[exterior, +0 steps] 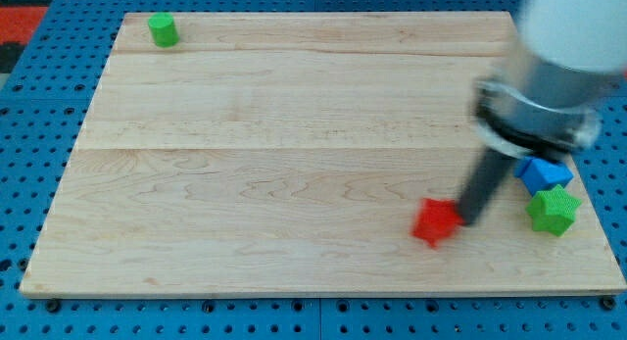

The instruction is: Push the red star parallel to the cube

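Note:
The red star [435,222] lies on the wooden board [294,164] at the lower right. My tip [465,221] is at the star's right edge, touching or almost touching it. The blue cube [544,172] sits further to the view's right, partly hidden behind the arm. A green star [553,211] lies just below the blue cube, near the board's right edge. The red star is to the left of and slightly lower than the blue cube.
A green cylinder-like block [163,29] stands at the board's top left corner. The arm's grey and white body [549,75] covers the upper right of the board. A blue pegboard surrounds the board.

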Motion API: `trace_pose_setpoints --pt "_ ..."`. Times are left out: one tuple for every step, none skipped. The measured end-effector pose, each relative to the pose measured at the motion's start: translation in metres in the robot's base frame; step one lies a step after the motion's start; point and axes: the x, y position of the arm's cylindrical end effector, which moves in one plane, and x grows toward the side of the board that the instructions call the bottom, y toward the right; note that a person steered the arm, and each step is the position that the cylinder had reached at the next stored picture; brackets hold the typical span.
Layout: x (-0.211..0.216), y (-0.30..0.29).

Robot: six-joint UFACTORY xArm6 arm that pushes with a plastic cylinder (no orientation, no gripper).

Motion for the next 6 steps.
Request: trace_pose_setpoints --pt "0.016 -0.037" --pt "0.057 -0.020" --pt "0.049 -0.083" --pt "0.029 -0.149" --pt "0.011 -0.159" --pt "0.053 -0.164"
